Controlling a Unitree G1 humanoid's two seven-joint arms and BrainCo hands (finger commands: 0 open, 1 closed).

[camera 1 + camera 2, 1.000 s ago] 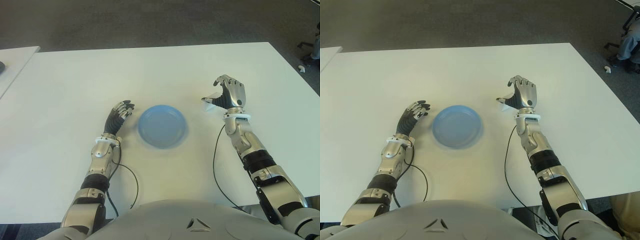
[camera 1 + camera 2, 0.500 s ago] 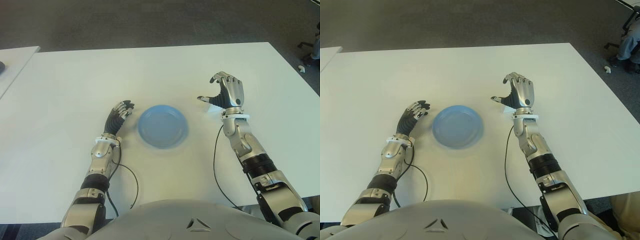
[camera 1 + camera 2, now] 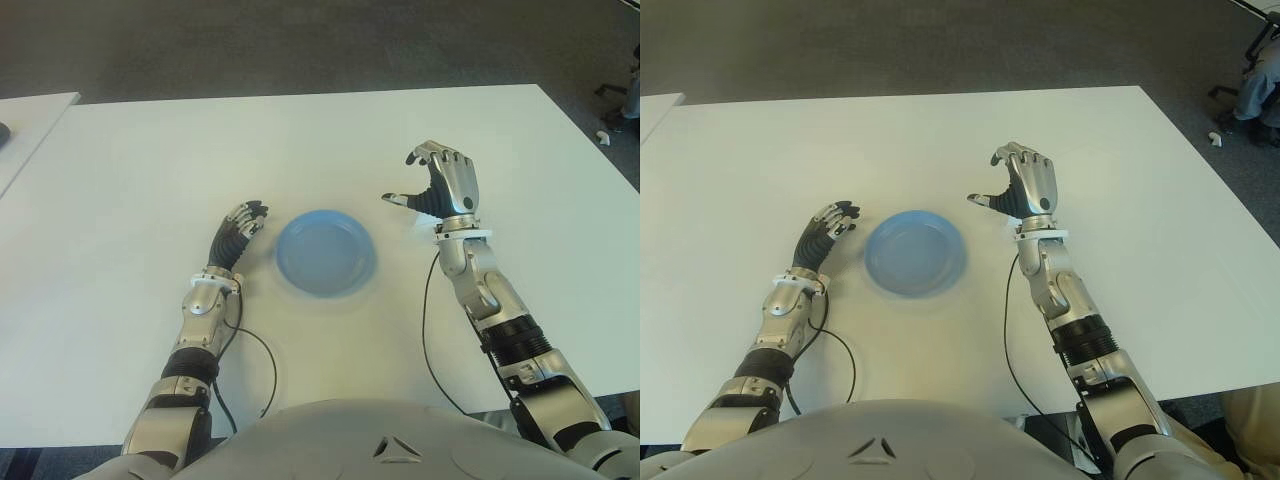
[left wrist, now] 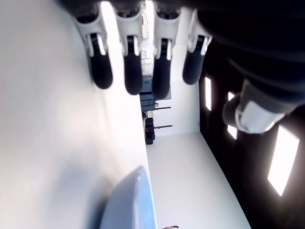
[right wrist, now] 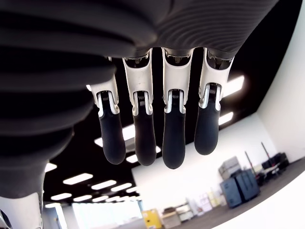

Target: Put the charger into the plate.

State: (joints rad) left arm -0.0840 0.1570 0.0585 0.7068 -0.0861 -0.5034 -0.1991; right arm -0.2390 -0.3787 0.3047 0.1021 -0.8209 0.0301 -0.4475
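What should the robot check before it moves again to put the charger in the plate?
1. Plate empty and ready: ok.
2. Charger found: cannot tell, no view shows it plainly.
3. Right hand holding the charger: not ok. It is raised to the plate's right, and its fingers are spread and hold nothing.
4. Left hand out of the way: ok, beside the plate on its left, holding nothing.
5. Way from right hand to plate unblocked: ok.
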